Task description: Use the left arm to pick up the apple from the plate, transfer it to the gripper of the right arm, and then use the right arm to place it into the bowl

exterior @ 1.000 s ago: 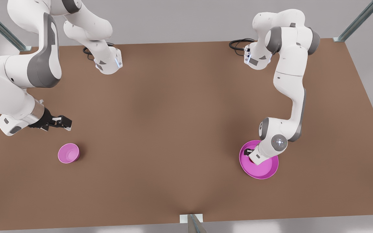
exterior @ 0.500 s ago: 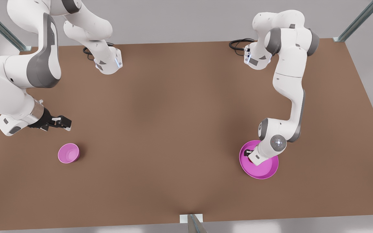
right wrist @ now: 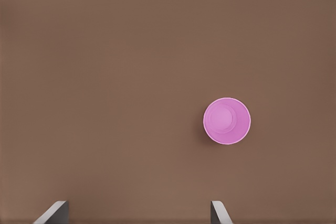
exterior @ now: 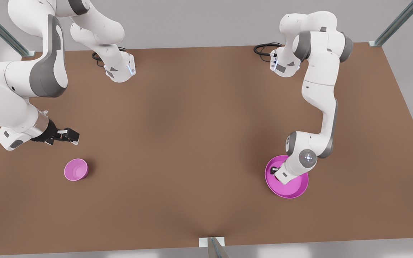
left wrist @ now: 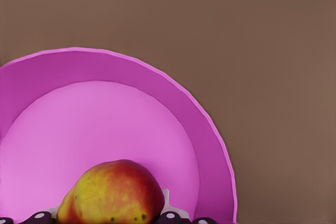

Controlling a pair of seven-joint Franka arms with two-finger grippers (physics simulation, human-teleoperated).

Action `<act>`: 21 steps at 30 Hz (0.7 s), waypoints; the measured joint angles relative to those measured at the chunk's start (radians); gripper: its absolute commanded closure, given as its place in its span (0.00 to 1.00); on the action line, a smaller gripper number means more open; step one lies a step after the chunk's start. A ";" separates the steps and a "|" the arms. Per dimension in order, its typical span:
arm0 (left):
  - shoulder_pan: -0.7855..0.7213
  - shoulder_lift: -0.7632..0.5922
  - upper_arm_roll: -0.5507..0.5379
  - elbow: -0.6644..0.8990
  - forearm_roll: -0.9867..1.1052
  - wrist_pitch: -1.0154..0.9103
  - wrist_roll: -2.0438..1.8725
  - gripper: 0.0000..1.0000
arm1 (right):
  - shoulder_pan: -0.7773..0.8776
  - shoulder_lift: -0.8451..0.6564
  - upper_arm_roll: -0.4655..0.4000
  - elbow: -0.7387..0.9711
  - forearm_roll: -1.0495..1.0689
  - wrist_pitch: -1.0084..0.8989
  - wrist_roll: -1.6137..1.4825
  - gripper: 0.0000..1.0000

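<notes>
Right gripper [exterior: 71, 136] hovers above the table [exterior: 192, 143] near its edge on the front view's left, fingers [right wrist: 52, 212] spread wide, holding nothing; that arm waits. Bowl [exterior: 76, 169] stands upright just beside it, toward the near edge. Toward the front view's right, plate [exterior: 296, 188] sits near the near edge. Left gripper [exterior: 274, 169] is down inside the plate, fingers [left wrist: 173, 214] either side of the apple [left wrist: 113, 195], which rests on the plate; grip contact cannot tell.

Left gripper [exterior: 274, 170]: lowered, wrist bent down, fingers [left wrist: 170, 214] either side of fruit. Right gripper [exterior: 71, 136]: raised, waiting, fingers [right wrist: 52, 212] spread.
</notes>
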 measured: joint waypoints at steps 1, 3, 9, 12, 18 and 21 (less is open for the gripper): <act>0.001 -0.020 -0.001 0.000 0.000 0.000 -0.001 0.32 | 0.000 0.000 0.000 0.000 0.000 0.000 0.000 0.00; 0.001 -0.075 -0.009 0.001 -0.002 -0.005 0.000 0.32 | 0.000 0.000 0.000 0.000 0.000 0.000 0.000 0.00; 0.020 -0.179 -0.171 0.068 -0.204 -0.078 0.013 0.27 | 0.014 -0.002 0.004 0.000 0.002 0.006 0.002 0.00; 0.017 -0.178 -0.254 0.121 -0.402 -0.101 0.064 0.29 | 0.010 0.020 0.004 0.000 0.144 0.024 0.007 0.00; -0.030 -0.071 -0.393 0.212 -0.832 -0.043 0.294 0.31 | 0.067 0.173 0.007 0.000 0.758 0.138 0.019 0.00; -0.023 0.006 -0.481 0.263 -1.121 -0.011 0.489 0.38 | 0.077 0.277 0.017 0.012 1.086 0.172 -0.002 0.00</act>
